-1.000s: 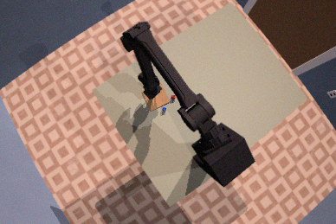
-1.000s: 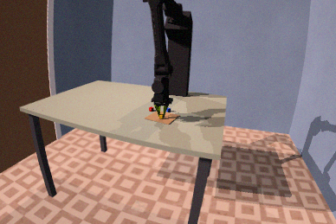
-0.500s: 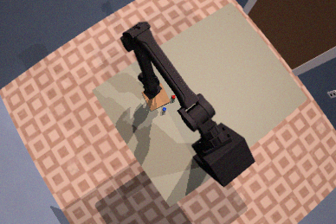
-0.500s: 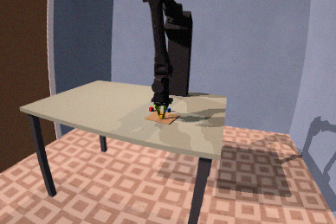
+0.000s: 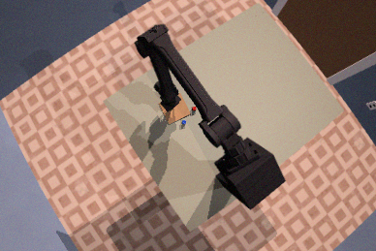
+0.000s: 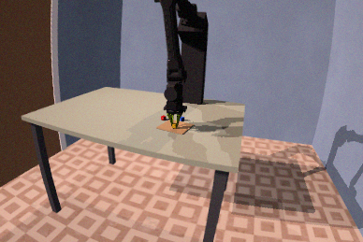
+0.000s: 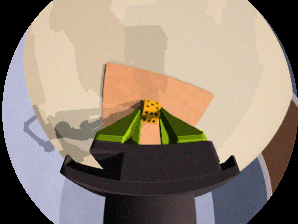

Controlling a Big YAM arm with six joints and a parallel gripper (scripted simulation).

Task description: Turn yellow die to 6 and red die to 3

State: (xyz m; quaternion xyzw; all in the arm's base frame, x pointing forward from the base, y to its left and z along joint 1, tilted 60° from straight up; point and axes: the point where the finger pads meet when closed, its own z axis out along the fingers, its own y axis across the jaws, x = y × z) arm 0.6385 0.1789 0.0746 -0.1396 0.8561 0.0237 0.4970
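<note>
My gripper (image 7: 150, 111) is shut on the yellow die (image 7: 152, 111), which sits between the green fingers over the orange mat (image 7: 154, 94). In the exterior view the gripper (image 6: 174, 122) points straight down onto the mat (image 6: 175, 128), with the yellow die (image 6: 174, 126) at the fingertips. In that view the red die (image 6: 163, 118) lies to the left of the gripper and the blue die (image 6: 182, 119) to the right, both beside the mat on the table. In the top view the red die (image 5: 193, 109) and the blue die (image 5: 183, 123) lie just off the mat (image 5: 175, 111).
The mat lies near the middle of a beige table (image 6: 136, 121). The arm's dark base (image 5: 249, 172) stands at the table's edge. The arm's links hide part of the mat in the top view.
</note>
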